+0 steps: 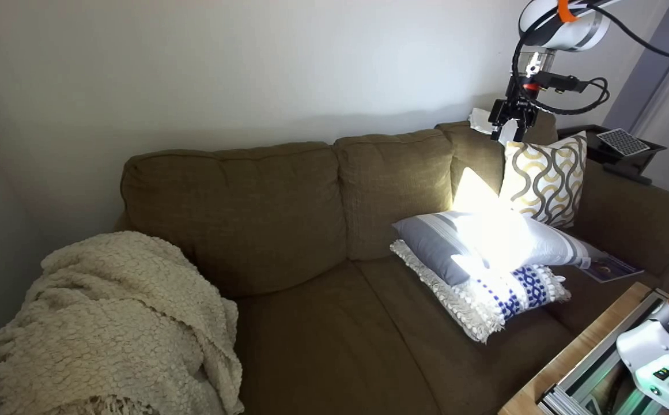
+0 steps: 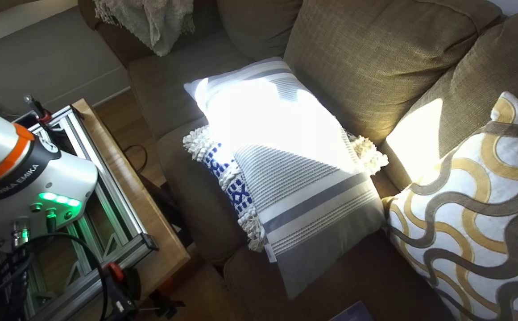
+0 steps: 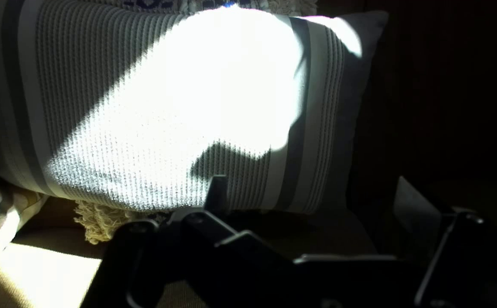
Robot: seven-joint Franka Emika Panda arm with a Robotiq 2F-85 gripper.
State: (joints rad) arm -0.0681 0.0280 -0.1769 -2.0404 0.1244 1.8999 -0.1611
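Claw (image 3: 311, 192) spread wide in the wrist view's lower half; striped lumbar pillow (image 3: 167, 107) spans upper left and centre.

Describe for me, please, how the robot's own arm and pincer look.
The Franka arm is white with orange bands; its base carries green lights and white FRANKA EMIKA lettering on a dark band. A black cable loops alongside. The pincer is black, with jointed linkages and flat fingertips; a small red strip shows above it.
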